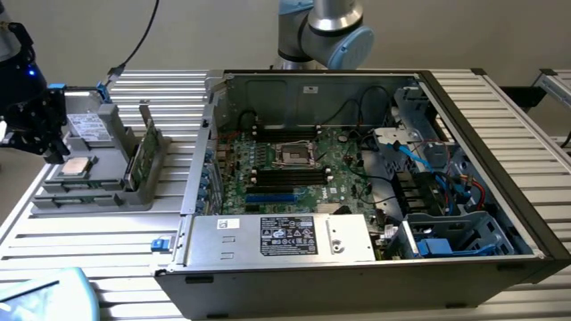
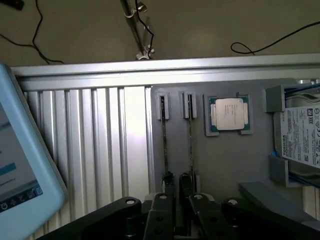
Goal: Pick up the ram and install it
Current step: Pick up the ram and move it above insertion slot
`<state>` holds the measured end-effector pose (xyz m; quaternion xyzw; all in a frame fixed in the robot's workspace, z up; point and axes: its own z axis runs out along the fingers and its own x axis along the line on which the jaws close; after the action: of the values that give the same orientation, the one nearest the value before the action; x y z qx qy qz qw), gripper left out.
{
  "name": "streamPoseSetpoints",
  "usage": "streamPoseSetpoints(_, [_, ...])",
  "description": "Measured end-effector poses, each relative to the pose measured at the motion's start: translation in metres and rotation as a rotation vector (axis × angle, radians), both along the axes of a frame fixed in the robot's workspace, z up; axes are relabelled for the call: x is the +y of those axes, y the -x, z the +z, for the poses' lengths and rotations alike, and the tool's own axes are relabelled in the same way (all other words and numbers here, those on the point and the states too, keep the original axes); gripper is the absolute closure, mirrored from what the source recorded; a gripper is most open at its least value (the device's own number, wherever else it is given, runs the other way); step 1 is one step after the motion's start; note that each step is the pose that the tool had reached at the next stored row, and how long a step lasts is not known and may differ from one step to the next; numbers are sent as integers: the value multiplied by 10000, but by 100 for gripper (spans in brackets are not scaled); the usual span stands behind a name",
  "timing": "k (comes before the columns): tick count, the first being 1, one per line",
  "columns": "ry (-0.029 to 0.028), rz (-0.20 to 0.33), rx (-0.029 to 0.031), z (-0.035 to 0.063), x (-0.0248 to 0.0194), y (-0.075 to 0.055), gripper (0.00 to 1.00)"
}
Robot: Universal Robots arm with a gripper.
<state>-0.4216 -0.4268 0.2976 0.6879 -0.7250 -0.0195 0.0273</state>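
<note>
Standing upright, the ram (image 1: 154,148) sits in the grey holder (image 1: 85,202).

Soft, even light from above fills the exterior view, the slatted table (image 1: 499,114) pale and bright, the open computer case (image 1: 308,100) dimmer inside; in the wrist view 1 white glare band washes the slats; the floor (image 2: 75,30) lies dull and shadowed.

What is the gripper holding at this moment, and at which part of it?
Nothing, as far as it shows: the gripper hangs over the tray, and both ram sticks stand in their slots there, apart from it.
</note>
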Motion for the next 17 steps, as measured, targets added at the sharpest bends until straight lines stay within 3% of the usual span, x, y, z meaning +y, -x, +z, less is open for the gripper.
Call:
streamPoseSetpoints(3, [1, 0, 1, 0, 0, 0, 69])
streamPoseSetpoints(12, [0, 31, -3, -155, 0, 30, 69])
streamPoseSetpoints(17, [0, 316, -2, -245, -1, 49, 69])
